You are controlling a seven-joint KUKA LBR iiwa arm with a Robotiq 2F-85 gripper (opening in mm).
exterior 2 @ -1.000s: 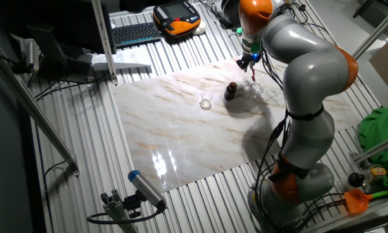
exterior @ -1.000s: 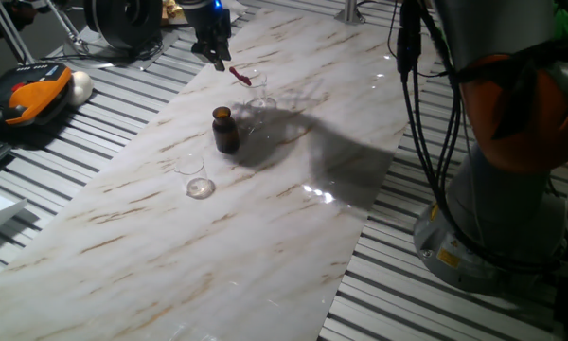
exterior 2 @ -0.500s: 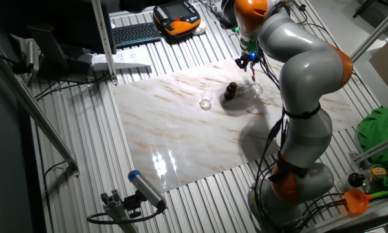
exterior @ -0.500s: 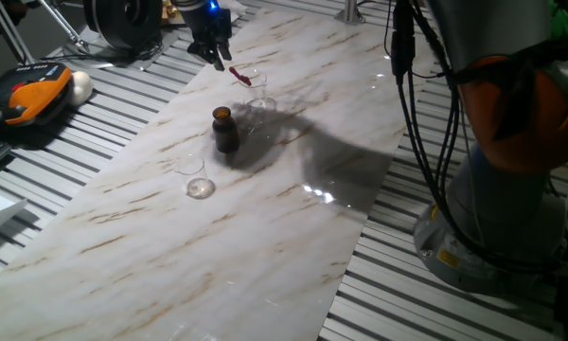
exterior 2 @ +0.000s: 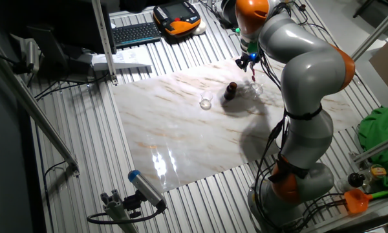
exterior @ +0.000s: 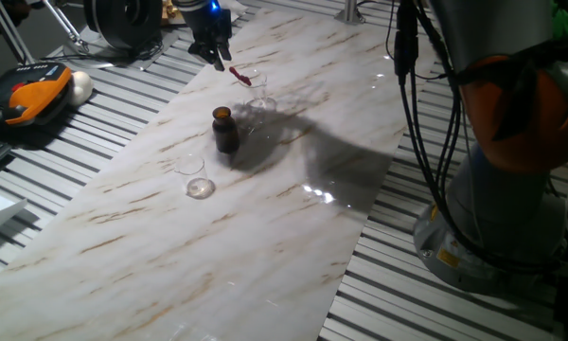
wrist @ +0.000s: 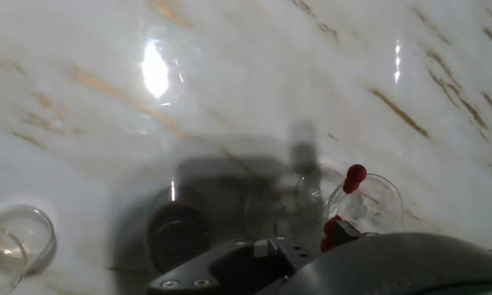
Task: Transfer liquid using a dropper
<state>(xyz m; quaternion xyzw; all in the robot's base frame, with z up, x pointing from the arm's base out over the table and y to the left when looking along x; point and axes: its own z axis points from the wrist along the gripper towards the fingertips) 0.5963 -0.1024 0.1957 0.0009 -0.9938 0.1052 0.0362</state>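
My gripper hangs over the far end of the marble board, part open and empty, beside a dropper whose red tip points down and right. The dropper rests in a clear glass. A brown bottle stands open nearer the middle, and a second clear glass stands in front of it. The other fixed view has the gripper, dropper, bottle and both glasses. In the hand view the red dropper rests in a glass, with the bottle's mouth to its left.
The marble board lies on a slatted metal table. An orange pendant and a keyboard lie off the board's far side. The arm's base stands at the board's right edge.
The arm shifted a touch early on. The dropper, bottle and glasses stand where they were.
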